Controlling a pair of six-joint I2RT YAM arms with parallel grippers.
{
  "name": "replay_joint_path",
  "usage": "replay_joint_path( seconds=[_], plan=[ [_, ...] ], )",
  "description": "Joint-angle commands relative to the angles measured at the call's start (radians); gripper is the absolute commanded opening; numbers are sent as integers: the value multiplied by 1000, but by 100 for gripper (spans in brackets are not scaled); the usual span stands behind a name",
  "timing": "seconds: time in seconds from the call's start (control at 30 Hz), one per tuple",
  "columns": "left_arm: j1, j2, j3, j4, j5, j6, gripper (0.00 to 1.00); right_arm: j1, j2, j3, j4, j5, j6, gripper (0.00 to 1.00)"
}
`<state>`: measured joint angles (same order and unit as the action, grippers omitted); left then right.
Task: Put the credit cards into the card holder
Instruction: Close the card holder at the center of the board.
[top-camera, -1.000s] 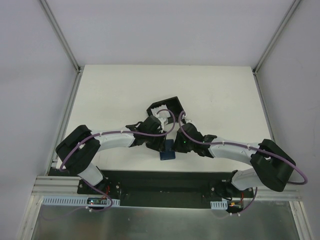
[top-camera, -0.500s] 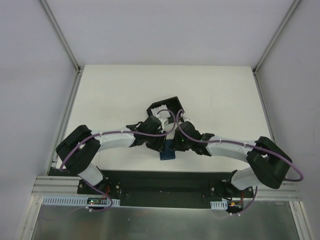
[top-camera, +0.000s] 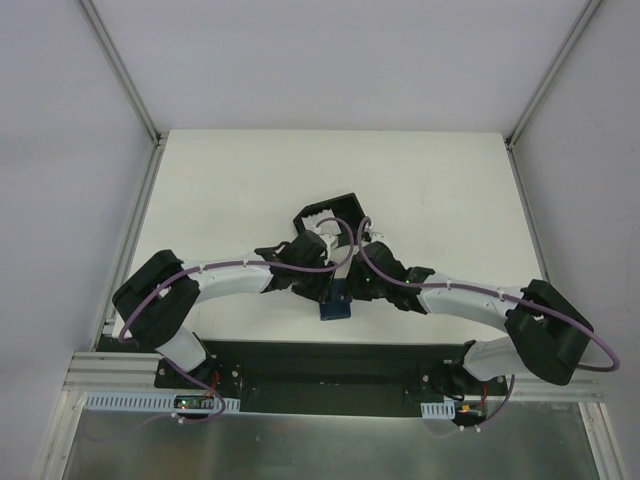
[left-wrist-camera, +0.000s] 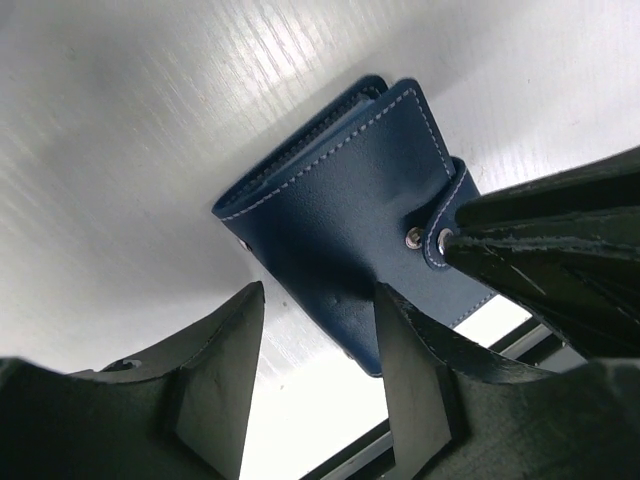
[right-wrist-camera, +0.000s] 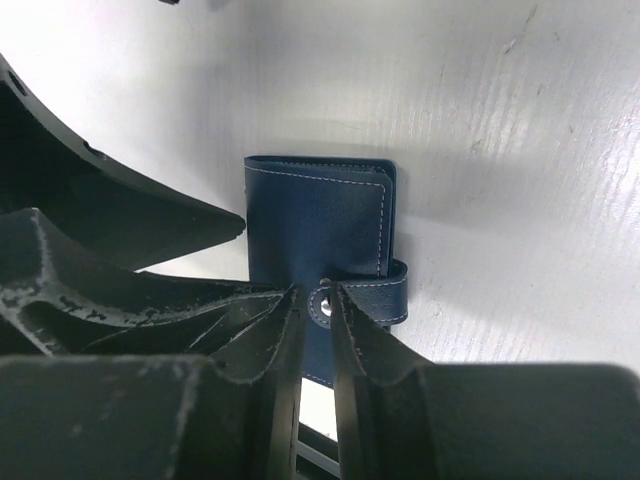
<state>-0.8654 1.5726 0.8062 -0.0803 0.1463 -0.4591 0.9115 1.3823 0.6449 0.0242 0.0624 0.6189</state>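
The card holder (top-camera: 335, 310) is a dark blue wallet lying folded shut near the table's front edge, also seen in the left wrist view (left-wrist-camera: 345, 215) and the right wrist view (right-wrist-camera: 315, 220). Its snap tab (right-wrist-camera: 378, 290) is unfastened. My left gripper (left-wrist-camera: 320, 310) is open, with the holder's lower corner between its fingers. My right gripper (right-wrist-camera: 318, 296) stands with a narrow gap, its tips on either side of the tab's snap end. The credit cards do not show clearly: pale shapes lie in the black tray, partly covered by the wrists.
A black square tray (top-camera: 345, 203) with raised walls stands just behind both wrists. Both arms meet over the card holder, their wrists almost touching. The black base plate (top-camera: 320, 360) runs along the table's front edge close to the holder.
The right arm has swayed a little right and to the front. Both wrists stay over the card holder, which has not moved. The right jaws stand slightly wider.
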Motion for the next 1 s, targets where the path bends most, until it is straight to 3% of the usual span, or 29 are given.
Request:
replay_joint_path(
  seconds=[0.0,0.3,0.97],
  plan=[
    [-7,-11,76,-68,-71,45,48,-3,-54,-11,-20,37,2,19],
    [-7,61,125,-88,-68,80,47,-2,-78,-39,-60,25,30,17],
    [-9,89,68,-88,-54,63,44,20,29,9,0,-21,19,16]
  ],
)
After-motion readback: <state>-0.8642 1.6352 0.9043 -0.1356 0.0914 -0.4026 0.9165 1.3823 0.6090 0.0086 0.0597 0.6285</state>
